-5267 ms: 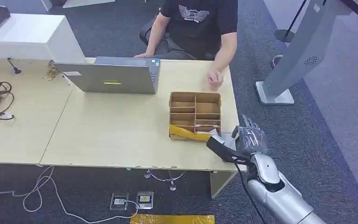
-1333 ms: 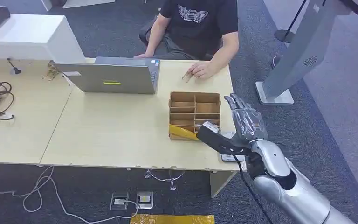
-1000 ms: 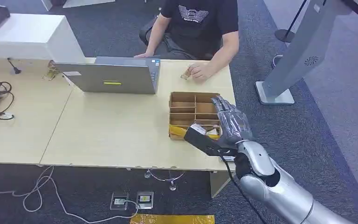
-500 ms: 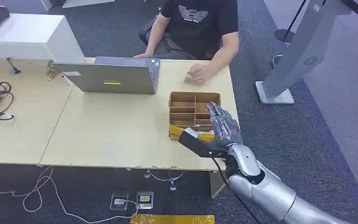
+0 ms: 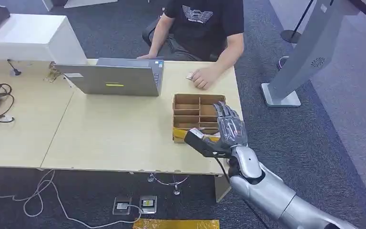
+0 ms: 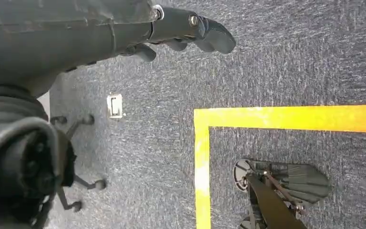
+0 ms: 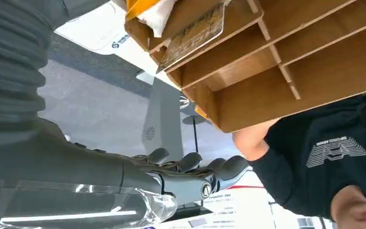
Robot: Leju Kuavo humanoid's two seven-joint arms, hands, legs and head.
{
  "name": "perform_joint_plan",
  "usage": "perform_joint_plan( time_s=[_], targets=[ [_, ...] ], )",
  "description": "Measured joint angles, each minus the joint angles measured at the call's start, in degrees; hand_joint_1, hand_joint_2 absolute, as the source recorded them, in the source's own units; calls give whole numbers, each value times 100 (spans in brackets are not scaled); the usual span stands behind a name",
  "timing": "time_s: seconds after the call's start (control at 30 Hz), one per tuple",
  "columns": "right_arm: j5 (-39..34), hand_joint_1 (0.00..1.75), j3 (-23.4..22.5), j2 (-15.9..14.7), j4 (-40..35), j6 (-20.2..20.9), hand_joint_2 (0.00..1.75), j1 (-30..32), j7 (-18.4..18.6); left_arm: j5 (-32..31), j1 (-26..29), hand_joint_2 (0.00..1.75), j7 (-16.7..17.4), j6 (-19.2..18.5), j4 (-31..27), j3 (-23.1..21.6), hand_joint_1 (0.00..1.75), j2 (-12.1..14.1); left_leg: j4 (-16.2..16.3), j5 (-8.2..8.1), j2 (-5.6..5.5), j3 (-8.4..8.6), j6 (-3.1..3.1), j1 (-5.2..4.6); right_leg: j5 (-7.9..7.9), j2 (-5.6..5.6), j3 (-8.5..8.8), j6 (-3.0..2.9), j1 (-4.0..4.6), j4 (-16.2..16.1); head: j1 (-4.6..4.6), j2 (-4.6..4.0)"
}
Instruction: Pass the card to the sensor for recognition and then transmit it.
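Writing is unreadable; right robot hand (image 5: 228,128) spread above wooden box (image 5: 190,106).

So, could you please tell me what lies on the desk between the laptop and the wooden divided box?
Nothing: in the head view the desk is bare between the laptop and the box.

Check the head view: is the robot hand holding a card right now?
No: the right robot hand hovers with fingers spread over the brown compartmented wooden box, and nothing is in it.
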Motion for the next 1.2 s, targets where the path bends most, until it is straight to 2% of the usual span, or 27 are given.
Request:
perform_joint_plan(
  time_s=[0.33, 0.63, 1.2],
  targets=[
    [-35, 0, -2, 72, 383, 11, 175, -189, -9, -37, -29, 0, 26, -52, 0, 0, 0, 0, 0, 0, 1, 1, 0, 0, 0, 1, 0, 0, 0, 0, 2, 0],
    [-322, 0, 0, 190, 693, 13, 175, -282, -212, -37, -22, 0, 31, -46, 0, 0, 0, 0, 0, 0, 0, 0, 0, 0, 0, 1, 0, 0, 0, 0, 2, 0],
    [-404, 0, 92, 330, 1128, 31, 175, -325, -302, -37, -22, 0, 37, -7, 0, 0, 0, 0, 0, 0, 1, 1, 0, 0, 0, 1, 0, 0, 0, 0, 0, 0]
  ],
)
